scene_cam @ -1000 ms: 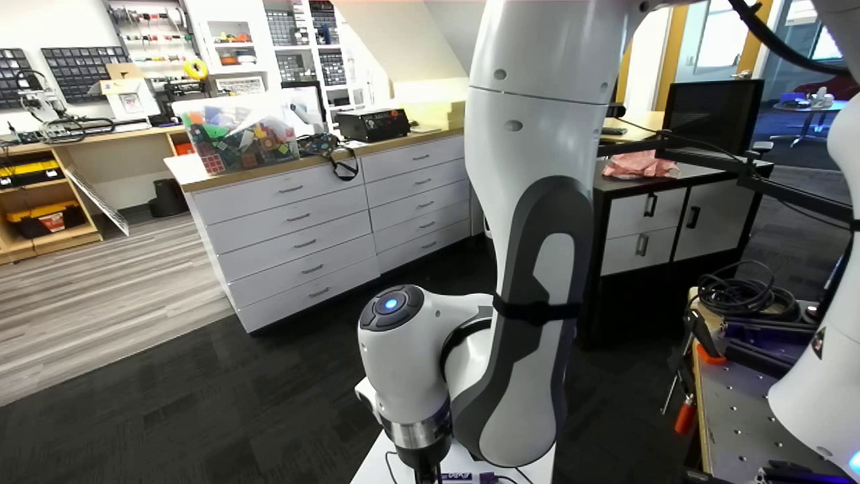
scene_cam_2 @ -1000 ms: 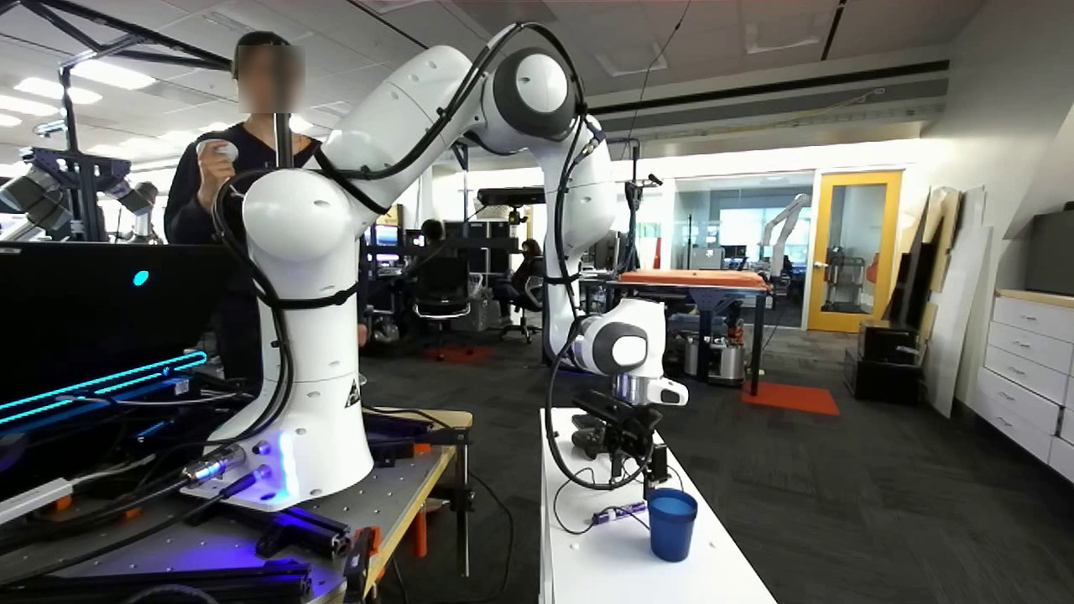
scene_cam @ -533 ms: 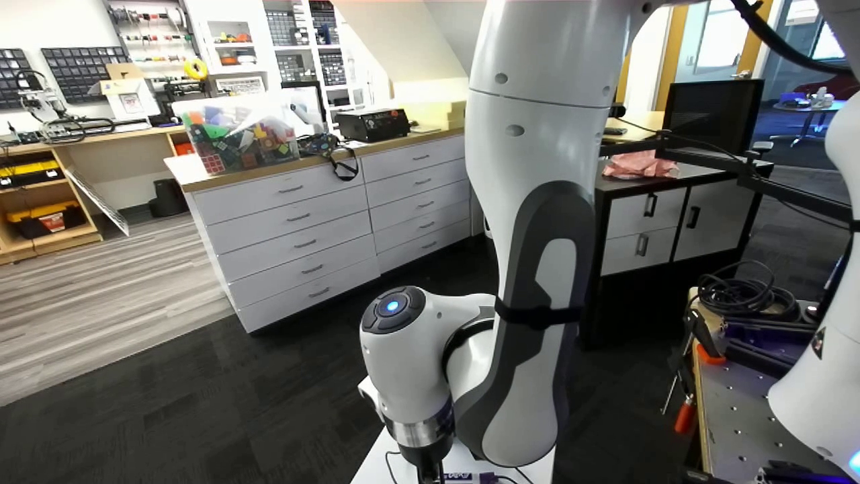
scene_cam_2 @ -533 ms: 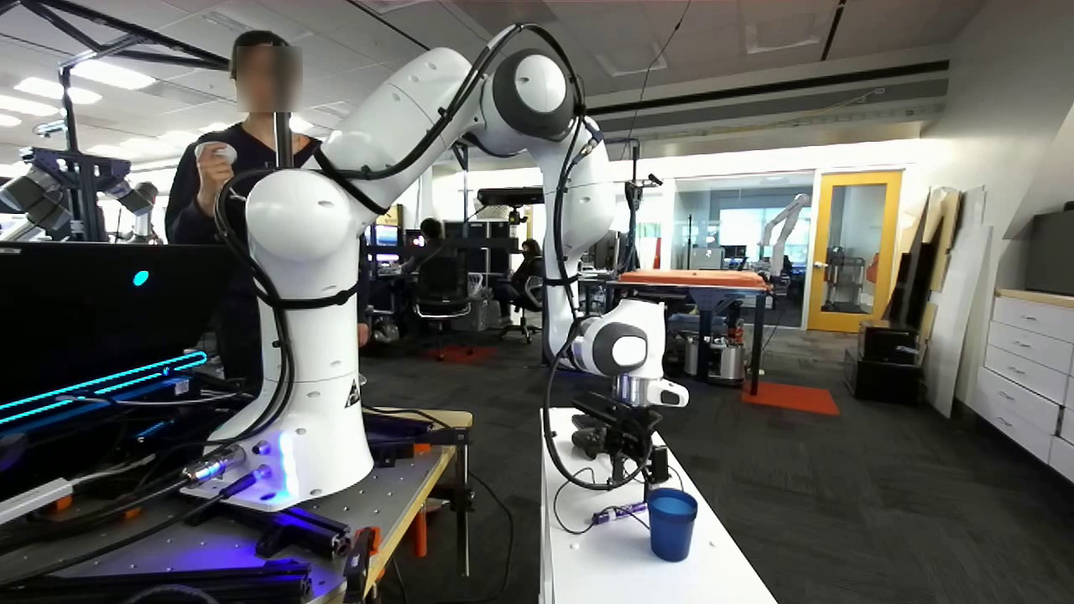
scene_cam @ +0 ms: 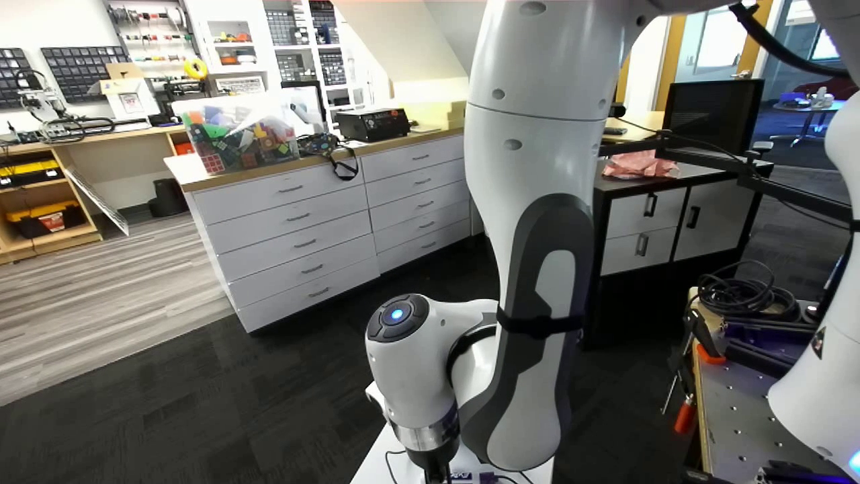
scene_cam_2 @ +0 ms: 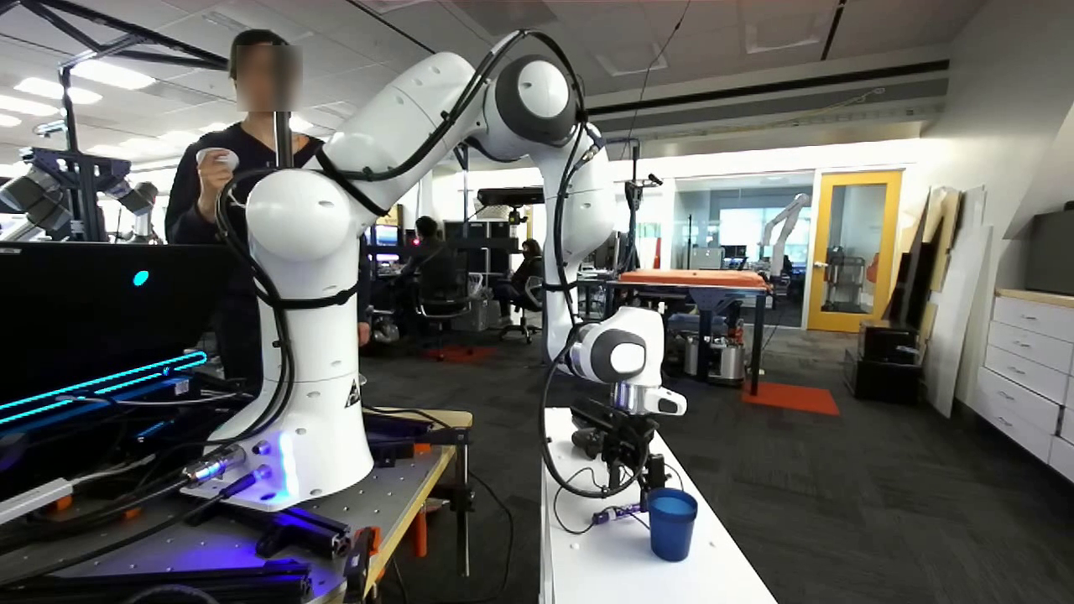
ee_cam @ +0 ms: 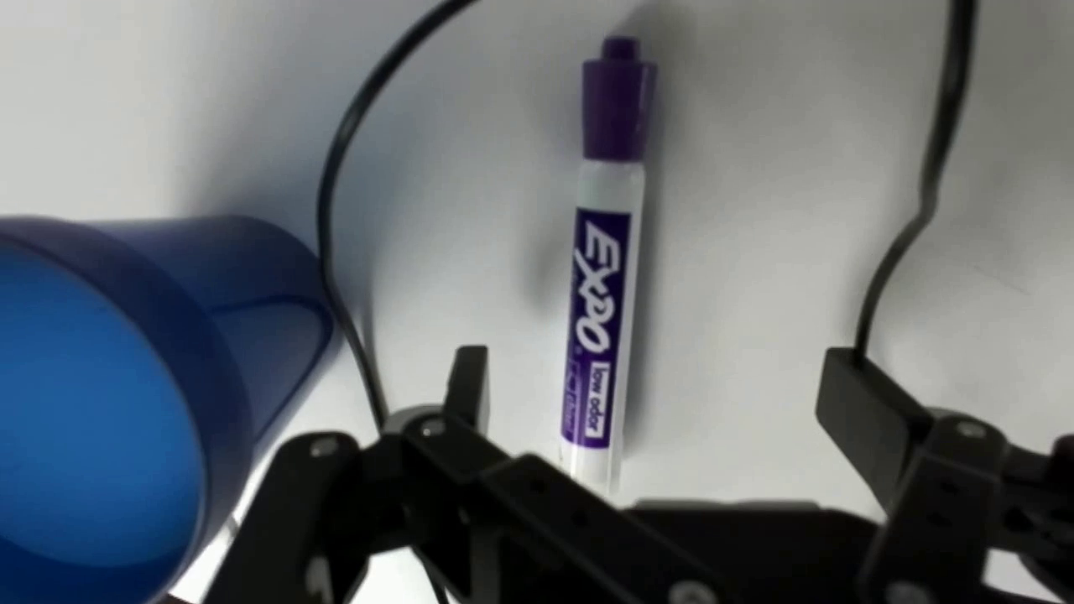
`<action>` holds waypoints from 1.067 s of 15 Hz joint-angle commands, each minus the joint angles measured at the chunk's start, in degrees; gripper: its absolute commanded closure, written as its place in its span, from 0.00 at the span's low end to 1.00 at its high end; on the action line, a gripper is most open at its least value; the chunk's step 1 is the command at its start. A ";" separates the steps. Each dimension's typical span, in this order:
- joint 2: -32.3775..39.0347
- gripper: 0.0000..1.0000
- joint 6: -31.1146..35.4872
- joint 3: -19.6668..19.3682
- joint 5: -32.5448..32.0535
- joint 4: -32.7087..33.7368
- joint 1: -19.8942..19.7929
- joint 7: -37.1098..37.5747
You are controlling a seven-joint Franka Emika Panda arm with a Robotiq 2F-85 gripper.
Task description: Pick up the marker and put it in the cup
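Lower than half a second ago, the Robotiq gripper hangs jaws-wide, the purple Expo marker mid-frame in the wrist view — sink further, I fear, and the finger by the blue cup, lower left, knocks that or pins the black cable.

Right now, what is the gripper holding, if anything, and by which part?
Nothing is held: the gripper is open, and the marker lies untouched on the white table.
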 commanded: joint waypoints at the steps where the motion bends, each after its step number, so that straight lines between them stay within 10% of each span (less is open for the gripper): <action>1: 0.88 0.00 1.18 -0.69 0.05 -0.04 0.02 0.91; 16: 0.86 0.00 7.75 -0.41 1.92 1.09 -0.80 0.03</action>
